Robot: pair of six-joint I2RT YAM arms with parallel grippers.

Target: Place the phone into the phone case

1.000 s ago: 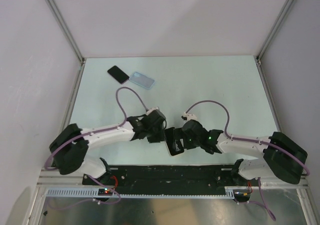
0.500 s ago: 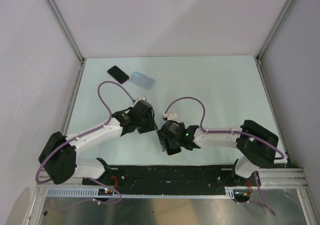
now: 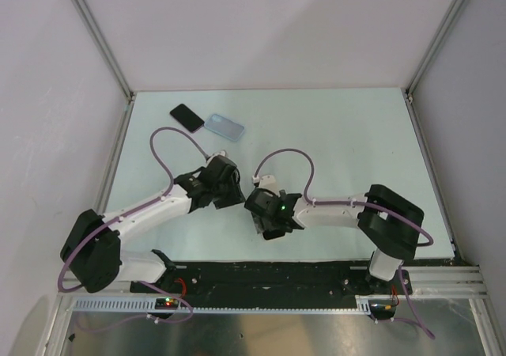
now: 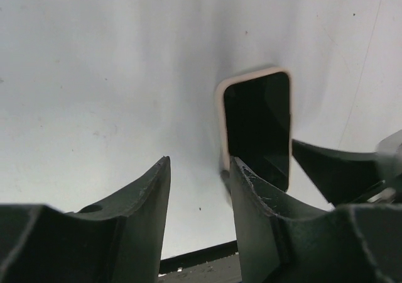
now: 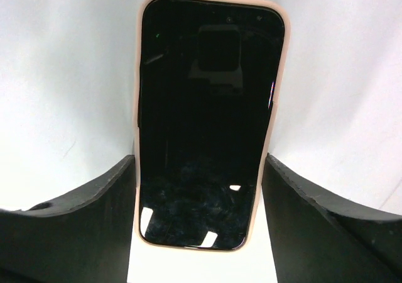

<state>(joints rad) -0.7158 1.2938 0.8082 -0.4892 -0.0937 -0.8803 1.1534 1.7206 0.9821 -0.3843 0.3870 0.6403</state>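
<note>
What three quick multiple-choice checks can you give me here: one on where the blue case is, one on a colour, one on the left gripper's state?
1. Where does the blue case lie?
A. At the near edge, by the arm bases
B. Far left on the table, next to a black phone
C. In the near right corner

2. What colour is the rim of the phone flanked by the right gripper fingers?
A. Pale cream
B. Green
C. Red

3. What state is the left gripper in?
A. Clamped on the blue case
B. Shut on a phone
C. Open, nothing between its fingers

Answers:
1 B: the overhead view shows it there beside the black phone.
2 A: the right wrist view shows a cream edge around the dark screen.
3 C: the left wrist view shows bare table between its fingers.
</note>
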